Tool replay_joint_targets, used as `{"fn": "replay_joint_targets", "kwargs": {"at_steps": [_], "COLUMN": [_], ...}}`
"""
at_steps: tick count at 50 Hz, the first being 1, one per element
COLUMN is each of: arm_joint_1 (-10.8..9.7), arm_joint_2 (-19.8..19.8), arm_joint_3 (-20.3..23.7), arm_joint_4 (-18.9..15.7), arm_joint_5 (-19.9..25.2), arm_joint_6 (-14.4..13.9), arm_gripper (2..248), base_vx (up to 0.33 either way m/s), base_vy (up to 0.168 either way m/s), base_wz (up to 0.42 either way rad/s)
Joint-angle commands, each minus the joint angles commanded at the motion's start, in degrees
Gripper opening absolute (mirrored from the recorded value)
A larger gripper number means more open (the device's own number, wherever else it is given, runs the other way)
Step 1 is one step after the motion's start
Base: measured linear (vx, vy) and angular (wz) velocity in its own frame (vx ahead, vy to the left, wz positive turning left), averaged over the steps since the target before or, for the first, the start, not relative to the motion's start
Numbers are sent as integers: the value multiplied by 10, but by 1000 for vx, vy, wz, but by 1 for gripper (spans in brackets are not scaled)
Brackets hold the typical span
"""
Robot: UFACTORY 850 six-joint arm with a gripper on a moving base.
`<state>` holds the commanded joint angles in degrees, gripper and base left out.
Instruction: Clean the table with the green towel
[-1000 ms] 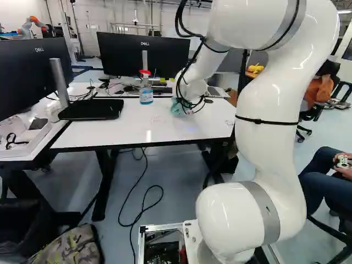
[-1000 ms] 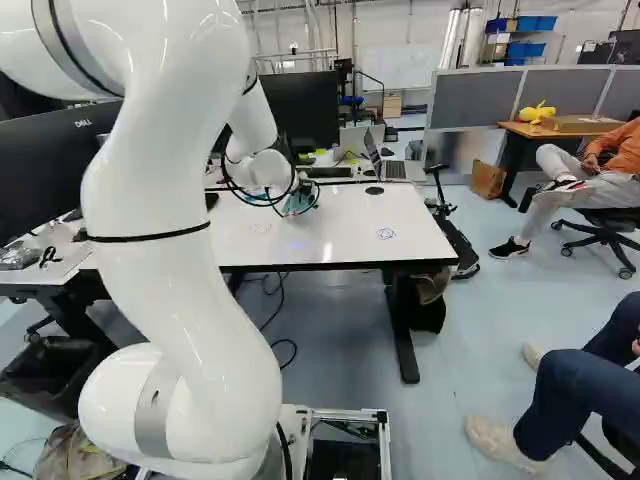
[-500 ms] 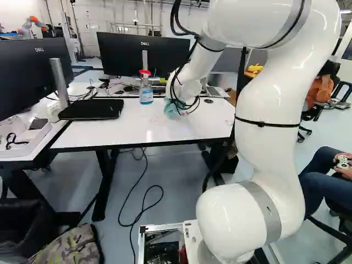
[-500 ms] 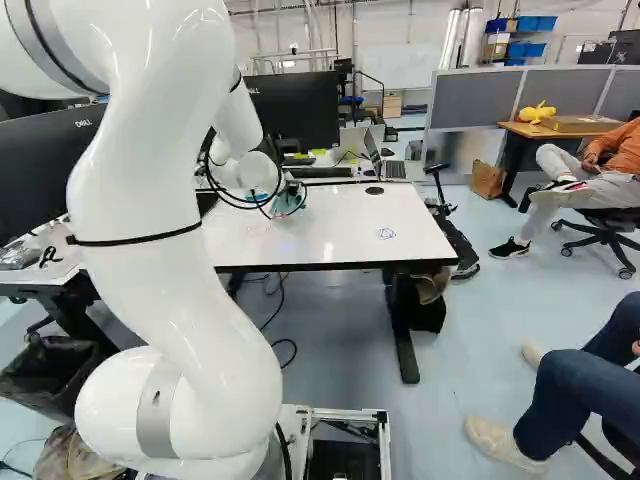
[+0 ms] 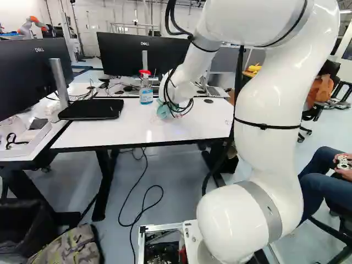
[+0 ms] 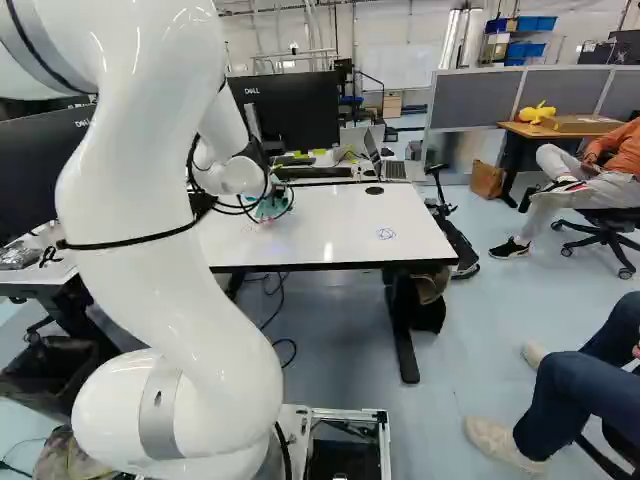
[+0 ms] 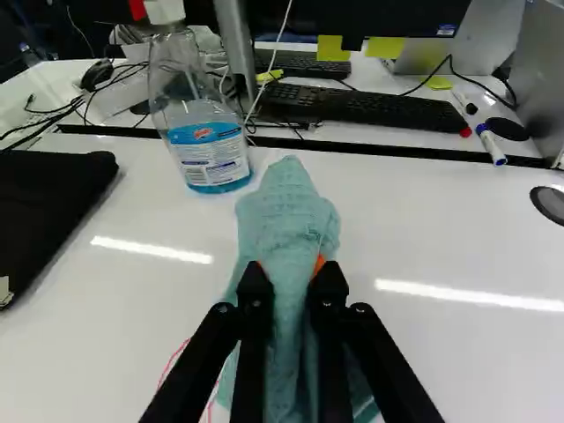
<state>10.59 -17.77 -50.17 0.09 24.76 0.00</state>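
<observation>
Your pincer is closed on the green towel, cloth pinched between both fingers. Towel bunched on the white desk, far end near your bottle of blue liquid; red marks beside it.

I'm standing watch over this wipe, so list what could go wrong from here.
The spray bottle stands just ahead of the green towel in the gripper; a stroke that way could tip it. The red marks show beside the towel, so a light pass might smear or miss them. The blue drawing, well away from the towel, could be overlooked.
</observation>
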Motion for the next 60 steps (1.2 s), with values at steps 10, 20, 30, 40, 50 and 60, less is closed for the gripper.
{"fn": "replay_joint_targets", "kwargs": {"at_steps": [10, 20, 30, 40, 50, 60], "arm_joint_1": [17, 30, 36, 37, 37, 37], "arm_joint_2": [-5, -9, -12, -22, -24, -24], "arm_joint_3": [8, 19, 30, 33, 32, 32], "arm_joint_4": [0, 0, 0, 0, 0, 0], "arm_joint_5": [10, 23, 34, 34, 34, 23], "arm_joint_6": [0, 0, 0, 0, 0, 0], "arm_gripper": [57, 57, 57, 57, 57, 57], "base_vx": [0, 0, 0, 0, 0, 0], "base_vy": [0, 0, 0, 0, 0, 0], "base_wz": [0, 0, 0, 0, 0, 0]}}
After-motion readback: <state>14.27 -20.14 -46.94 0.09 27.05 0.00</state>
